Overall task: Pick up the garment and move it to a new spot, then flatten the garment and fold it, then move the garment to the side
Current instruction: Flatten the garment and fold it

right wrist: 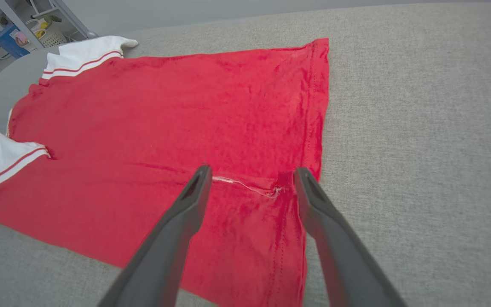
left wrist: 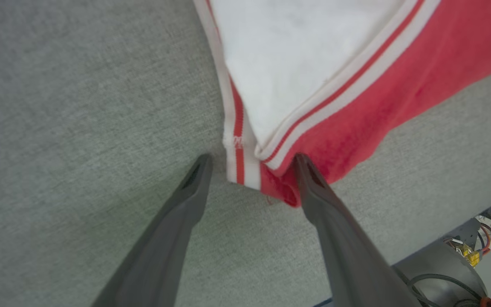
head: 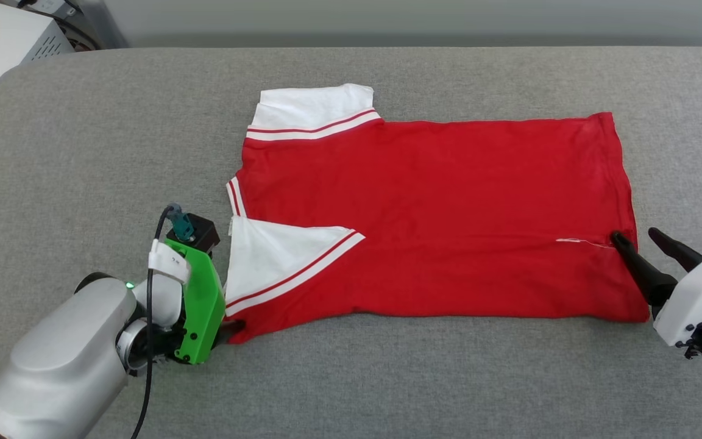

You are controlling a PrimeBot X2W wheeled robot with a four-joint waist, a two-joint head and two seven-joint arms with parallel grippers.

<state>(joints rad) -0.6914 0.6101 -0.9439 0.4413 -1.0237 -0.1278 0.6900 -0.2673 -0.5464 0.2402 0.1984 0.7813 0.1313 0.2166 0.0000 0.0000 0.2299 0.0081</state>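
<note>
Lying on worktop (head: 113, 122): shirt (head: 424, 207), red, spread flat near the middle of the grey fabric surface; neck end is turned to the left, hem (head: 622, 171) to the right.
Far sleeve (head: 311, 107): white with red-and-white striped trim; it is seen sticking out past the far left corner of the body.
Near sleeve (head: 278, 256): white, same trim; it is folded inward and laid on top of the red body.
Crease: a long line is seen running across the body parallel to the near edge, ending in a short white thread (right wrist: 245, 185) close to the hem.
Left end effector (left wrist: 252, 160): fingers are held wide apart at the near left corner of the shirt. The corner, with its striped edge, is straddled; one finger is touching the red cloth, the other is set on bare worktop just beside it. Nothing is clamped.
Left wrist: the fingers are largely hidden in the head view by a green mount (head: 202, 299), and a black cable (head: 150, 317) is run along the arm.
Right end effector (head: 634, 235): fingers are spread wide at the near right corner, by the hem. One tip is placed over the red cloth, the other at the hem edge; the white thread is seen between them. Nothing is held.
</note>
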